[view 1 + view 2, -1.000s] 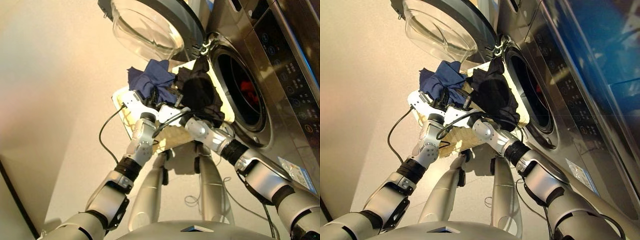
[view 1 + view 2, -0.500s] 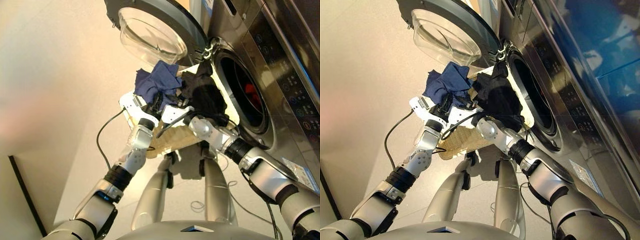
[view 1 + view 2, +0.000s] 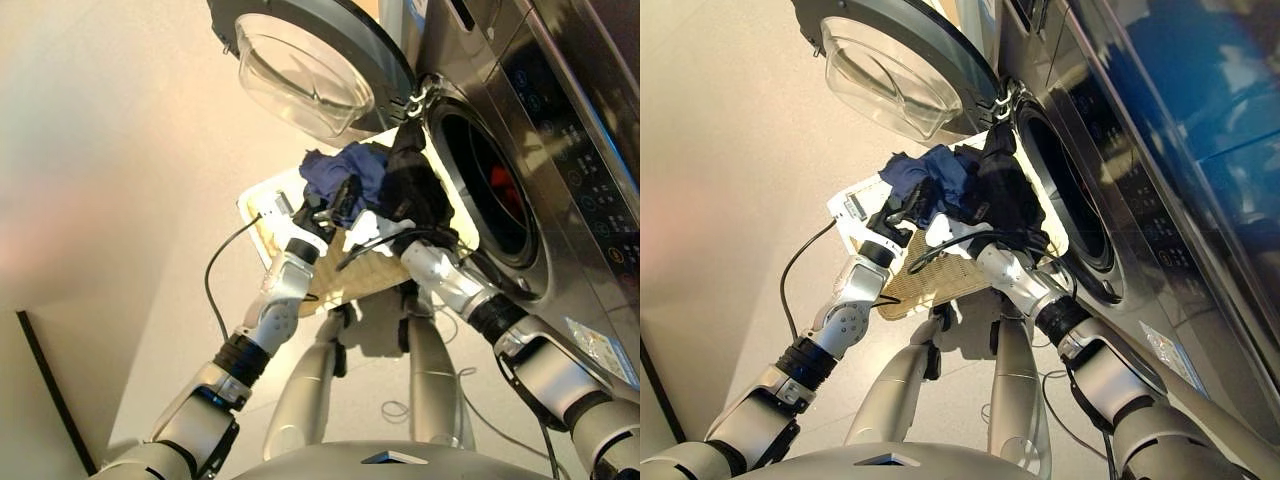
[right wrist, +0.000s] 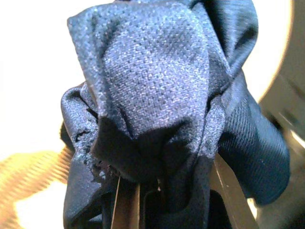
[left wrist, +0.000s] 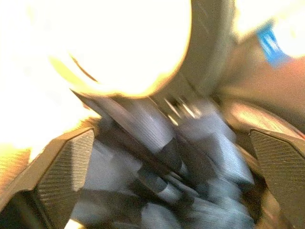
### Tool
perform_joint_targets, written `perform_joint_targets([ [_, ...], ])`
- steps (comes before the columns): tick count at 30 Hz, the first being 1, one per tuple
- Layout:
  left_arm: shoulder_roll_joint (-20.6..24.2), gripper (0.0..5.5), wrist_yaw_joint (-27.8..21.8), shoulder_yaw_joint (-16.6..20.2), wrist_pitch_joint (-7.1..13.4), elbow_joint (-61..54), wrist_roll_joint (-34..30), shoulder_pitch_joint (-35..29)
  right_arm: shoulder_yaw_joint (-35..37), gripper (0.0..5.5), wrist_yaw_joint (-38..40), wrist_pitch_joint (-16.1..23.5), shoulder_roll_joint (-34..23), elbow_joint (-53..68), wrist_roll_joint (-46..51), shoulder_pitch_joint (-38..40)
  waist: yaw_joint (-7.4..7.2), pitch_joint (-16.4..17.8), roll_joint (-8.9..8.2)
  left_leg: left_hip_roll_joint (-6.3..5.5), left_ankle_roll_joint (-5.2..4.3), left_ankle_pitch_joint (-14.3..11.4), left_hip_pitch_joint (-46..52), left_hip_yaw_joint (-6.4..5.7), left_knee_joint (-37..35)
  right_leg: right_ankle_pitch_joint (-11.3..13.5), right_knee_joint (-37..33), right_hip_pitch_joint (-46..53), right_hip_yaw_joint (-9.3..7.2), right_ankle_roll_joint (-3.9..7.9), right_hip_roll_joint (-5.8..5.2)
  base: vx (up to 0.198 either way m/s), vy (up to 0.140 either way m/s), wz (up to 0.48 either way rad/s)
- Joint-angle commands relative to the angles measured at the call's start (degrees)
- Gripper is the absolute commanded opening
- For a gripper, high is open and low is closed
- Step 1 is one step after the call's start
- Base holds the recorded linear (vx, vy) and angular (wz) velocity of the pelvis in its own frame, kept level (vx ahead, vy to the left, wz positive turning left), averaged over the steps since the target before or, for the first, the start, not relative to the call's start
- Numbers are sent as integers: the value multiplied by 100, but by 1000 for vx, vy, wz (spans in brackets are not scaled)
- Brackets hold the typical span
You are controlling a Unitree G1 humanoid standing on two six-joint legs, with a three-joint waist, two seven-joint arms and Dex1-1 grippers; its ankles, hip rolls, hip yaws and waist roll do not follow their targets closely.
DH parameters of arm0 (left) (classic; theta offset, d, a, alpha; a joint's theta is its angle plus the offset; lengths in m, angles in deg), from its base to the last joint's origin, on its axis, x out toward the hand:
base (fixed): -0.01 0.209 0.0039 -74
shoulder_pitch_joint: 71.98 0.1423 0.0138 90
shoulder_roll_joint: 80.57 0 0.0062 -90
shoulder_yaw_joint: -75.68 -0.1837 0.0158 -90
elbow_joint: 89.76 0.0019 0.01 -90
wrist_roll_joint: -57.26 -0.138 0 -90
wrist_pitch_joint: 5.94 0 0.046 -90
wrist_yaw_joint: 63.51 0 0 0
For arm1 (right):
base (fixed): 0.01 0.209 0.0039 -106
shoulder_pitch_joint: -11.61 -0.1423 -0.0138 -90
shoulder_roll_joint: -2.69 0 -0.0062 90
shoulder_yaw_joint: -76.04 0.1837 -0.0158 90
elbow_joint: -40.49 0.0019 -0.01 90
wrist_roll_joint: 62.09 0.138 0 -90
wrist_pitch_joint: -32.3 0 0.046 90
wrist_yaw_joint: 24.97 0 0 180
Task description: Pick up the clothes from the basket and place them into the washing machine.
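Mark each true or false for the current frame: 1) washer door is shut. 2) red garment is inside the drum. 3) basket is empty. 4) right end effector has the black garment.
1) False: the washing machine door hangs open.
2) True: the red garment shows inside the drum.
3) False: the navy garment is over the basket.
4) True: the right end effector is bunched in the black garment.

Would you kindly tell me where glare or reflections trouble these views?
Left wrist view: white glare blows out everything above the navy cloth. Right wrist view: bright wash behind the dark cloth. Right eye view: blue reflections across the washing machine.
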Motion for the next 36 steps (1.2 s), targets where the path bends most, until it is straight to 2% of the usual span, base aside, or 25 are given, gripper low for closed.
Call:
perform_joint_targets([
  [1, 82, 550, 474, 443, 778, -391, -699, -63, 97, 0, 891, 199, 400, -200, -245, -366, 4, 71, 33, 38, -156, -541, 34, -11, 596, 696, -958, 376, -31, 651, -136, 0, 0, 0],
  [2, 138, 550, 732, 672, 852, -380, -882, 53, 143, 0, 1067, 70, 327, -64, -603, -399, 21, 60, 26, 39, -156, -548, 21, -8, 606, 690, -931, 335, -16, 648, -124, 0, 0, 0],
  [4, 24, 550, 995, 817, 1049, -447, -1059, 206, 414, 0, 1418, 77, 352, -234, -549, -289, 31, 54, 8, 38, -149, -546, 9, 0, 601, 684, -896, 295, -23, 641, -130, 0, 0, 0],
  [6, -73, 550, 1188, 1010, 1144, -310, -1142, 229, 698, 0, 1770, 56, 401, -433, -337, -372, 60, 54, 11, 33, -146, -538, -22, -11, 601, 667, -850, 255, -30, 638, -138, 0, 0, 0],
  [14, -21, 550, 1613, 1270, 1143, 372, -1668, 357, 1564, 0, 2901, -81, 337, -1320, 168, -965, 234, 162, 136, 30, -96, -566, -312, -95, 716, 560, -522, -131, -83, 629, -209, 0, 0, 0],
  [20, 82, 550, 1644, 1153, 1112, 634, -1715, 441, 2006, 0, 3317, -97, 93, -1951, 793, -1726, 356, 271, 244, -8, -29, -649, -734, -178, 1020, 416, -90, -552, -99, 591, -294, -2, 20, 110],
  [22, 220, 550, 1735, 1069, 1079, 694, -1825, 544, 2486, 0, 3981, -115, -264, -2368, 1238, -2350, 436, 318, 311, -29, 19, -736, -1074, -201, 1294, 285, 357, -933, -91, 562, -338, -15, 70, 220],
  [23, 236, 550, 1720, 1016, 1071, 706, -1819, 560, 2457, 0, 4033, -127, -285, -2450, 1286, -2426, 453, 330, 311, -39, 25, -752, -1171, -211, 1394, 264, 457, -1025, -71, 557, -359, -19, 59, 201],
  [26, 417, 550, 1691, 869, 1066, 681, -1848, 645, 3003, 0, 4283, 148, -795, -2782, 2328, -3043, 478, 374, 371, -113, 54, -857, -1600, -232, 1811, 154, 913, -1428, -44, 539, -418, -12, 55, 240],
  [29, 488, 550, 1657, 717, 1008, 772, -1801, 769, 3150, 0, 4206, 556, -1302, -3069, 3356, -3442, 542, 381, 411, -198, 76, -915, -1912, -279, 2143, 65, 1281, -1736, -1, 537, -472, 5, 48, 221],
  [31, 482, 550, 1608, 678, 990, 793, -1716, 840, 3219, 0, 4113, 841, -1590, -2998, 3836, -3570, 536, 387, 439, -234, 96, -984, -2094, -261, 2301, 0, 1505, -1955, 78, 551, -511, 24, 64, 194],
  [33, 460, 550, 1578, 654, 974, 848, -1615, 905, 3330, 0, 4263, 1112, -1829, -2820, 4110, -3655, 528, 396, 457, -265, 118, -1003, -2206, -241, 2387, -21, 1643, -2119, 127, 547, -503, 33, 59, 215],
  [35, 433, 550, 1552, 614, 952, 937, -1570, 951, 3347, 0, 4366, 1224, -2078, -2622, 4129, -3690, 520, 378, 451, -302, 127, -1022, -2324, -222, 2456, -48, 1745, -2256, 184, 553, -512, 85, 45, 130],
  [36, 406, 550, 1536, 619, 956, 954, -1543, 980, 3329, 0, 4398, 1226, -2158, -2595, 4088, -3695, 539, 334, 456, -311, 121, -1173, -2284, -262, 2497, -216, 1844, -2253, 246, 600, -476, 125, 29, 64],
])
